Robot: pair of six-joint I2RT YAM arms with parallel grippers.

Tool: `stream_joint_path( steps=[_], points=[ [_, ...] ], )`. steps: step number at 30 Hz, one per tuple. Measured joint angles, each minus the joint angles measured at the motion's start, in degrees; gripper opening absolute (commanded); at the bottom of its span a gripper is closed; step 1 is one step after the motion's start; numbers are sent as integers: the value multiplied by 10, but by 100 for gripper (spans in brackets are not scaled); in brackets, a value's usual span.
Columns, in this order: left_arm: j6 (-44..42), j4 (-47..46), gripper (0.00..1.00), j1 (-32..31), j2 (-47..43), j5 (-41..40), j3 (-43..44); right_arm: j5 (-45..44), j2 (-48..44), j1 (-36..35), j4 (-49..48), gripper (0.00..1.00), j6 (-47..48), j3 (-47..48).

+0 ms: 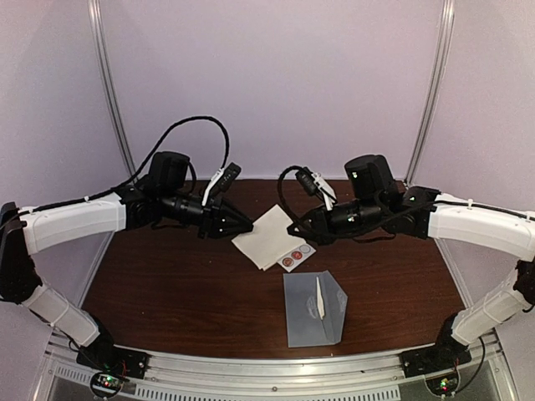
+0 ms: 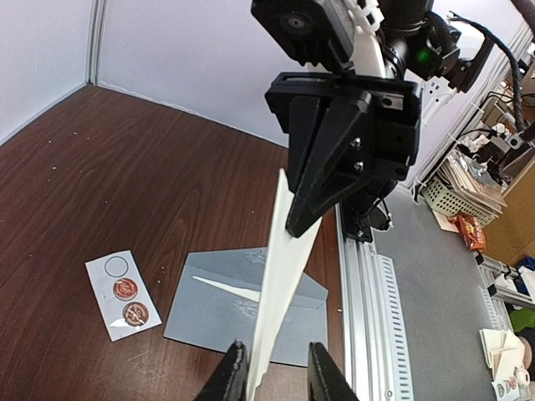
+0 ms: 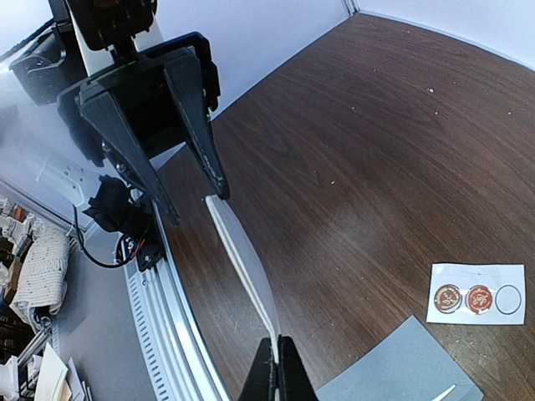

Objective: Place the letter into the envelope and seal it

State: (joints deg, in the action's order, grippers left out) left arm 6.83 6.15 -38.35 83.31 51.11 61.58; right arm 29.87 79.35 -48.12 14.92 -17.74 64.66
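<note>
The left arm (image 1: 75,221) comes in from the left side and the right arm (image 1: 485,225) comes in from the right. Both are bent at the elbow and held up high. Their black wrists lie almost flat and point at each other. The left gripper (image 1: 245,225) and the right gripper (image 1: 292,230) are near each other, tip to tip. The right gripper's two fingers (image 3: 269,376) are pressed tight together and pinch one edge of the letter (image 1: 266,238). The left gripper's fingers (image 2: 234,372) stand a little apart, one on each side of the letter's other edge, with a gap showing.
</note>
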Motion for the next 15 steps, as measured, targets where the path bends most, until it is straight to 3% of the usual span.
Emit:
stream_joint_path(
  steps=[7, 11, 15],
  points=[
    [1, 0, 35, -4, 14, -10, 0, 25, 0, 0, -1, 0, 0, 0],
    [3, 0, 15, -4, 14, -17, 0, 39, 1, 0, -2, 0, 0, 0],
    [0, 0, 12, -4, 15, -16, 0, 42, 1, 0, -4, 0, 0, 0]
  ],
)
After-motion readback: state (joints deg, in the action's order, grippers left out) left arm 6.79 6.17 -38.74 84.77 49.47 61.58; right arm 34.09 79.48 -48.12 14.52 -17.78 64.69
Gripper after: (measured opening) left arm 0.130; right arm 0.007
